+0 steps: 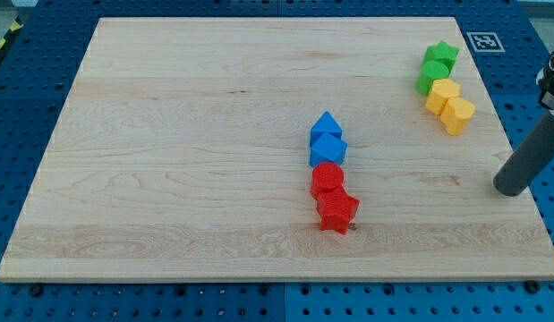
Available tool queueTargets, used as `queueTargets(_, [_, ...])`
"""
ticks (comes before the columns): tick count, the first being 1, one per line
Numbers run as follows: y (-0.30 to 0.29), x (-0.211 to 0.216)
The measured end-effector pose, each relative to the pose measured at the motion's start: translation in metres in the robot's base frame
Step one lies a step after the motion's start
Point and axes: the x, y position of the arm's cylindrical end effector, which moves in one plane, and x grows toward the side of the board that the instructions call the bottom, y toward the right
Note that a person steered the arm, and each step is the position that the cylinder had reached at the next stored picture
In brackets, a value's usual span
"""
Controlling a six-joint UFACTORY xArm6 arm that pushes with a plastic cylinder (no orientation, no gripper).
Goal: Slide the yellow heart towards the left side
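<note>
1. Pale wooden board (pixel 214 134), rectangular, lying on a blue perforated table (pixel 44 304). It fills most of the view.

2. Dark straight rod, entering from the view's right edge; my tip (pixel 509 190) rests near the board's right edge. There is no pincer on this arm, so nothing opens, closes or grips; the tip touches no block.

3. Red plastic star block (pixel 337 213), well to the view's left of my tip and slightly lower.

4. Red plastic cylinder block (pixel 328 179), touching the star, far left of my tip.

5. Two blue plastic blocks (pixel 327 139), angular, exact shapes unclear, stacked in line above the red pair, left of and above my tip.

6. Green plastic star block (pixel 441 55) and a second green block (pixel 431 79), above and left of my tip, near the board's top right corner.

7. Yellow plastic heart block (pixel 458 115), the task piece, above and just left of my tip, apart from it.

8. Second yellow block (pixel 443 93), touching the heart and the green pair.

9. Black-and-white marker tag (pixel 484 41), above my tip, off the board.
</note>
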Motion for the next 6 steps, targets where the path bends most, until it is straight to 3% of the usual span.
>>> queueTargets(2, [0.028,-0.011])
queueTargets(4, [0.027,-0.111])
queueTargets(6, [-0.003,-0.12])
